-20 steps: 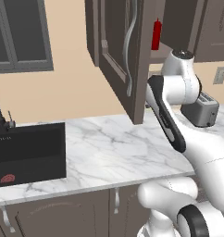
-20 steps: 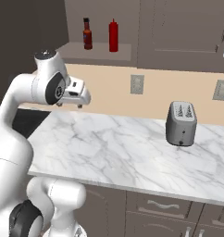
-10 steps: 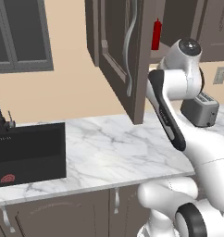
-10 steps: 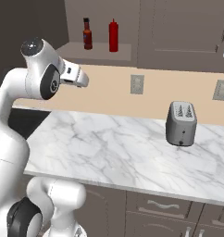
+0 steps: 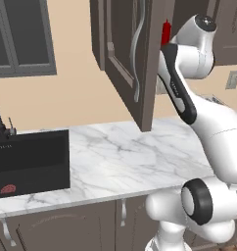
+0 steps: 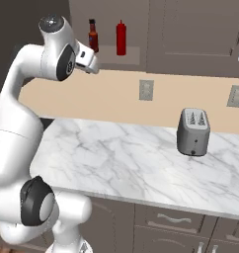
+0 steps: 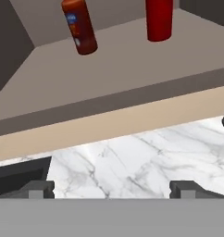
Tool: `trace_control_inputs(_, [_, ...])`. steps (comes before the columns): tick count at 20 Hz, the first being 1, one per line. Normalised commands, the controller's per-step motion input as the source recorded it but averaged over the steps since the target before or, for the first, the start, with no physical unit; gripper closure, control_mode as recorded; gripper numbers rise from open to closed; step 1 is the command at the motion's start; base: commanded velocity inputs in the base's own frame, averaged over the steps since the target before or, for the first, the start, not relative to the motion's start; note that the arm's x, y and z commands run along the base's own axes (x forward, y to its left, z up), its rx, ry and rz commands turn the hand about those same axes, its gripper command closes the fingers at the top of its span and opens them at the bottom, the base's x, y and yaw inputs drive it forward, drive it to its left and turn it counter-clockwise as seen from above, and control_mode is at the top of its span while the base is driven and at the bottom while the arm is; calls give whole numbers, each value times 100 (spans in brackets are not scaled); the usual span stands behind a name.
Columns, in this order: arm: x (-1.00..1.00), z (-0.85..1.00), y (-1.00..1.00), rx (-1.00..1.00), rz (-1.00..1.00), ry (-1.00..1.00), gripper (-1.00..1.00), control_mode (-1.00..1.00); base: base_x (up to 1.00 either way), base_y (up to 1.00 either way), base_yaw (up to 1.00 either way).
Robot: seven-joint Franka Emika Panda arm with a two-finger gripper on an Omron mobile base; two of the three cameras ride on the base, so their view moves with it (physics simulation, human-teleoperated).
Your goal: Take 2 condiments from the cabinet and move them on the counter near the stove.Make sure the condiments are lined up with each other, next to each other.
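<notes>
Two condiments stand on the open cabinet's shelf (image 6: 122,58): a reddish-brown sauce bottle (image 6: 93,35) (image 7: 80,28) and a slim red squeeze bottle (image 6: 121,38) (image 7: 159,18) (image 5: 165,32) to its right. The cabinet door (image 5: 121,59) with its curved silver handle hangs open. My gripper (image 6: 90,63) (image 7: 111,189) is open and empty, just below and in front of the shelf edge, under the sauce bottle. Its fingertips (image 7: 40,187) stand wide apart. Below lies the white marble counter (image 6: 116,158) (image 7: 141,162). The stove is out of view.
A grey toaster (image 6: 193,131) stands on the counter at the right, below wall outlets (image 6: 146,90). A black sink (image 5: 30,162) with a dark faucet (image 5: 0,122) is set into the counter at the left. The open door juts out beside my arm.
My arm has lifted the hand from mid-wall height to just under the cabinet shelf, toward the bottles. The bottles have not moved.
</notes>
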Motion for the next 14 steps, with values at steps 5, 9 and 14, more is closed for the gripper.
trace_control_inputs(5, [39,26,3,1,0,-11,-100,-100,0,0,0])
trace_control_inputs(9, [25,2,14,-1,0,-12,-100,-100,0,0,0])
trace_control_inputs(14, [24,4,9,0,1,-9,-100,-100,0,0,0])
